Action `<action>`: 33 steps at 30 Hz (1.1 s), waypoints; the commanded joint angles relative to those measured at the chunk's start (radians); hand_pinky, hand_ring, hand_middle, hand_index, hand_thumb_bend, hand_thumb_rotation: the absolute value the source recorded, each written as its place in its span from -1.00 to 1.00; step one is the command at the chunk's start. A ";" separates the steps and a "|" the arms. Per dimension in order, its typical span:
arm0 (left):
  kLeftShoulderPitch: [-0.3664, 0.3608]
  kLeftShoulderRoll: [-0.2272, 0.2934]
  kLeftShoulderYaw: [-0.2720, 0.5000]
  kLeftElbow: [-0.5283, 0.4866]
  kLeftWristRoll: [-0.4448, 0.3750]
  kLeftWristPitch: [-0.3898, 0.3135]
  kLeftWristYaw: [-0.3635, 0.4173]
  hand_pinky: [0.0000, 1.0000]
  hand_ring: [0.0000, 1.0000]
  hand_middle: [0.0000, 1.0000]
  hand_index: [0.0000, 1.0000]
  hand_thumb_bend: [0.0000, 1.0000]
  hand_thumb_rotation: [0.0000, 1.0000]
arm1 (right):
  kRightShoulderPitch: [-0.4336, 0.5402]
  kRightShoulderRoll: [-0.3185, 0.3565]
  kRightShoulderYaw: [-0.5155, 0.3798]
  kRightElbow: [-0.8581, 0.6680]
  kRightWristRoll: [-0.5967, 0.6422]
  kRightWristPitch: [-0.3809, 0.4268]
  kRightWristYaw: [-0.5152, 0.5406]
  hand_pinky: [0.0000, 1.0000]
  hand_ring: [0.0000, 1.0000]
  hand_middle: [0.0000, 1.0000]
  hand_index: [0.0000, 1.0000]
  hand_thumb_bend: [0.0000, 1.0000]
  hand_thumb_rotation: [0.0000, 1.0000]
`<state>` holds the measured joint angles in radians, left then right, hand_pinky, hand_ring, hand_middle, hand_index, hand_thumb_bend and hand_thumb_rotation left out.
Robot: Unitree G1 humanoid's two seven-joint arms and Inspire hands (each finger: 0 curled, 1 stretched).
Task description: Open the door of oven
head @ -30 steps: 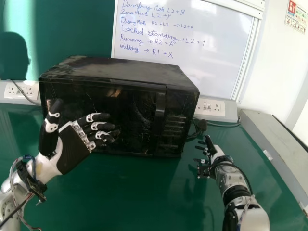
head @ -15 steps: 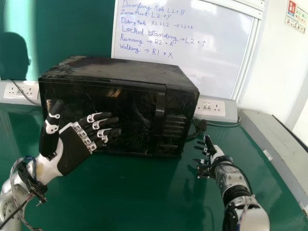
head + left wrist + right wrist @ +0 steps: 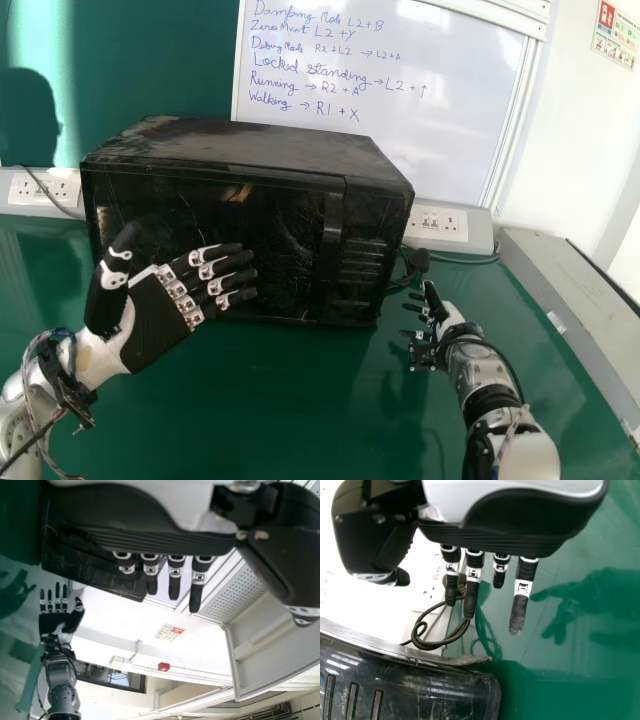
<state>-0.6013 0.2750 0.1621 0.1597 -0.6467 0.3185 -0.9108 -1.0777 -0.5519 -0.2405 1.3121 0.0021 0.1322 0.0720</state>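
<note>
In the head view my left hand [image 3: 160, 315] stands before the left part of the black oven [image 3: 290, 230], palm showing, fingers straight toward the right and thumb up. Whether it touches the oven front I cannot tell. The oven door [image 3: 270, 260] is closed, with its upright handle [image 3: 332, 235] to the right of my left fingertips. My right hand [image 3: 435, 325] is low over the table at the oven's right, fingers extended. The left wrist view has my left hand [image 3: 150, 530] beside the dark oven [image 3: 90, 565]; the right wrist view has my right hand [image 3: 520, 535] near the oven's corner [image 3: 470, 690].
The oven rests on a green table [image 3: 280, 400] against the wall. Behind it stand a whiteboard [image 3: 390, 90] and a socket strip [image 3: 445, 225]. A black cable [image 3: 410, 265] lies at the oven's right, and a grey ledge [image 3: 570, 300] runs along the table's right side.
My left hand has moved a little down and to the right, with its fingers now lower in front of the door. My right hand and the oven have stayed where they were.
</note>
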 commanded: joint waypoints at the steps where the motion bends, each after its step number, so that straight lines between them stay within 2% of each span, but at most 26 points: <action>1: 0.003 0.005 -0.013 -0.006 0.018 -0.021 -0.008 0.52 1.00 1.00 0.80 1.00 0.79 | -0.012 -0.008 -0.003 0.004 0.001 0.003 -0.003 -0.11 0.11 0.47 0.62 0.12 -0.23; 7: -0.004 0.012 -0.022 0.001 0.046 -0.043 -0.007 0.64 1.00 1.00 0.88 1.00 0.83 | -0.013 -0.009 -0.005 0.003 0.002 0.005 -0.004 -0.06 0.16 0.45 0.61 0.12 -0.27; 15: -0.033 0.003 -0.039 0.031 0.085 -0.053 0.025 0.58 1.00 1.00 0.94 1.00 0.76 | -0.010 -0.008 -0.003 0.003 -0.002 0.002 0.004 -0.05 0.19 0.50 0.63 0.13 -0.21; 20: -0.049 -0.012 -0.048 0.062 0.126 -0.097 0.049 0.65 1.00 1.00 1.00 1.00 0.68 | -0.010 -0.009 0.000 0.003 -0.006 0.001 0.011 -0.07 0.14 0.48 0.56 0.12 -0.21; 23: -0.065 -0.023 -0.056 0.092 0.158 -0.137 0.055 0.69 1.00 1.00 1.00 1.00 0.69 | -0.009 -0.010 0.001 0.002 -0.007 -0.001 0.014 0.02 0.18 0.50 0.61 0.11 -0.18; 25: -0.074 -0.029 -0.060 0.111 0.170 -0.151 0.055 0.68 1.00 1.00 1.00 1.00 0.72 | -0.010 -0.010 -0.002 0.003 -0.004 0.002 0.008 0.00 0.14 0.47 0.59 0.11 -0.21; 33: -0.103 -0.038 -0.063 0.147 0.185 -0.136 0.084 0.71 1.00 1.00 1.00 1.00 0.71 | -0.006 -0.014 -0.004 0.002 -0.003 0.002 0.009 -0.02 0.15 0.48 0.57 0.13 -0.19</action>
<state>-0.6900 0.2410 0.1055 0.2935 -0.4712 0.1779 -0.8346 -1.0785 -0.5534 -0.2376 1.3120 -0.0079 0.1322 0.0810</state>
